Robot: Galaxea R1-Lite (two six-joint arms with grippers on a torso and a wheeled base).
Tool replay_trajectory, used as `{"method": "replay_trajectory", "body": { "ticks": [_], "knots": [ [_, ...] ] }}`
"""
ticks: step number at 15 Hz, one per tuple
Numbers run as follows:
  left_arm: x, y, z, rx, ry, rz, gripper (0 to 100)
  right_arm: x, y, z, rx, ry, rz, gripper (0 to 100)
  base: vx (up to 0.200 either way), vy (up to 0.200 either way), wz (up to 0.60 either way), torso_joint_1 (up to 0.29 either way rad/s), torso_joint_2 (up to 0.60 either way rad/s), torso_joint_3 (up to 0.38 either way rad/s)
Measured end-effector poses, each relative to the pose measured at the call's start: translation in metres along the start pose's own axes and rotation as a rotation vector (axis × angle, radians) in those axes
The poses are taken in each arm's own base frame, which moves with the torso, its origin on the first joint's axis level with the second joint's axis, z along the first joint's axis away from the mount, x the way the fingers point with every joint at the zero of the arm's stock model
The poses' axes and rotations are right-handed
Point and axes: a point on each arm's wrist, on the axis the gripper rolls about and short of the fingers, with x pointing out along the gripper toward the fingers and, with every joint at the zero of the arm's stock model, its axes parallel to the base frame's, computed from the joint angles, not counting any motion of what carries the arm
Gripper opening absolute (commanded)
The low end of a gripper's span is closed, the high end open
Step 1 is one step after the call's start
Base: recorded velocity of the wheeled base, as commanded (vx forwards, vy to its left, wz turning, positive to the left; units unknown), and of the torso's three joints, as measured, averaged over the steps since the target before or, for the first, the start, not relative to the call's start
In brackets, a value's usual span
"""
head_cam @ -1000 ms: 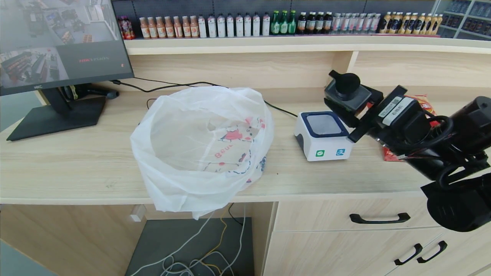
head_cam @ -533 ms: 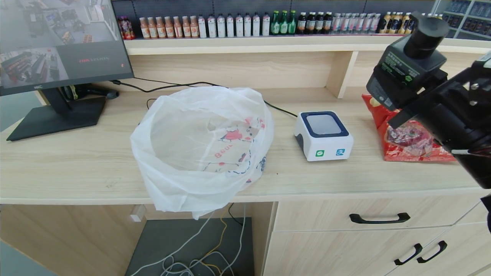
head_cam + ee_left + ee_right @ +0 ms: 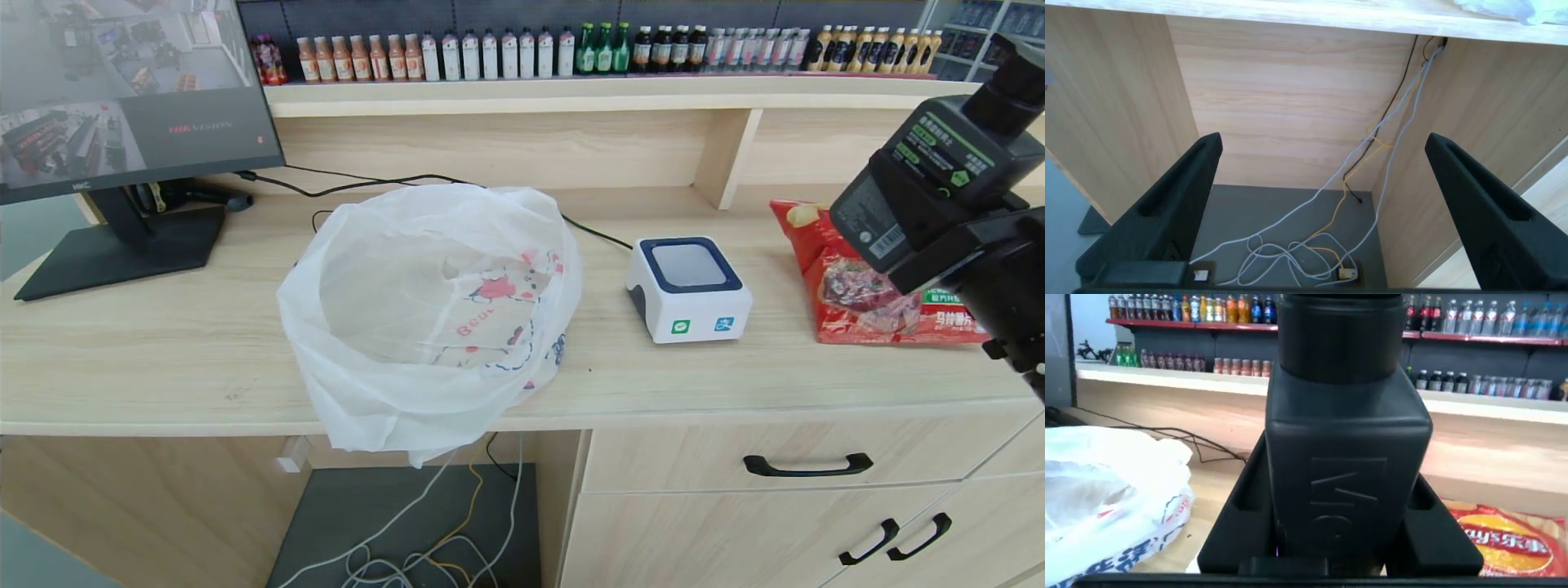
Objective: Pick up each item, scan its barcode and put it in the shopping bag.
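A pale wooden checkout counter [image 3: 163, 359] is seen from above. A monitor [image 3: 131, 90] stands at the upper left. Left of centre sits the white plastic shopping bag [image 3: 424, 310], its mouth open upward. Under the counter the left gripper [image 3: 1323, 208] hangs with its fingers spread wide and nothing between them, facing loose cables [image 3: 1315, 253]. Right of centre is the small white scanner [image 3: 688, 287], its window facing up. Further right, a red crisp packet [image 3: 865, 298] lies flat on the counter. At the far right edge the right gripper [image 3: 951, 253] is clamped on the flat sides of a black bottle [image 3: 927, 184] with a wide cap. The bottle is held up off the counter and tilted, with its barcode showing low on one face. It looks rigid and probably weighty if full, and its smooth sides could slip. A firm hold across the body, clear of the barcode, suits it. The packet seems light, soft and crushable, best taken gently by an edge.
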Motion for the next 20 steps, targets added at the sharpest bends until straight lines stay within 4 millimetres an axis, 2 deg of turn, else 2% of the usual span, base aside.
{"method": "replay_trajectory", "body": {
  "ticks": [3,8,16,20],
  "knots": [
    [0.0,0.0,0.0,0.0,0.0,0.0,100,-0.009,0.017,-0.003,0.049,0.051,-0.052,0,0.0,0.0,0.0,0.0,0.0,0.0],
    [0.0,0.0,0.0,-0.001,0.0,0.001,100,-0.007,0.028,-0.009,0.086,0.071,-0.049,0,0.0,0.0,0.0,0.0,0.0,0.0],
    [0.0,0.0,0.0,-0.003,0.001,0.001,100,0.003,0.032,-0.029,0.081,0.12,-0.021,0,0.0,0.2,0.0,0.005,0.0,0.001],
    [0.0,0.0,0.0,-0.003,0.0,0.001,100,0.004,0.031,-0.03,0.08,0.114,-0.009,0,0.0,0.2,0.0,0.001,0.0,0.002]
  ]
}}
